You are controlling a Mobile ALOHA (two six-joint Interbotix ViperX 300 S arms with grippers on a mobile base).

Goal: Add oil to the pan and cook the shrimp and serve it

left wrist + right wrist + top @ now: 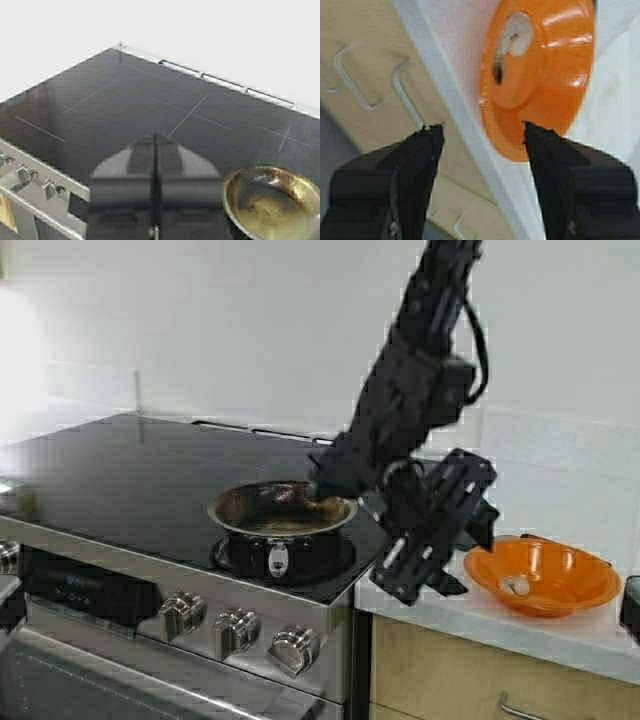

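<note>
- Black glass cooktop (pixel 130 465) of a steel-fronted stove, faint white burner crosses on it; row of metal knobs (pixel 235 628) along the front; plain white wall behind.
- White counter (pixel 560 635) just beside the stove on the robot's right, light wood cabinet (pixel 440 675) with a metal pull under it.
- pan (pixel 282 508) sits on the front right burner, near the stove's right edge: small round shallow steel, browned and stained inside, dark underside, stub handle facing front.
- orange bowl (pixel 543 575) on the counter, well apart from the pan: glossy, round; one pale curled shrimp (pixel 516 586) lies in it.
- right gripper (pixel 432 530) hangs over the counter's front edge, between pan and bowl; black fingers spread wide, nothing between them; in the right wrist view the bowl rim shows past the fingers.
- left gripper (pixel 155 200) seen only in the left wrist view, above the cooktop beside the pan; fingers pressed together, empty.
</note>
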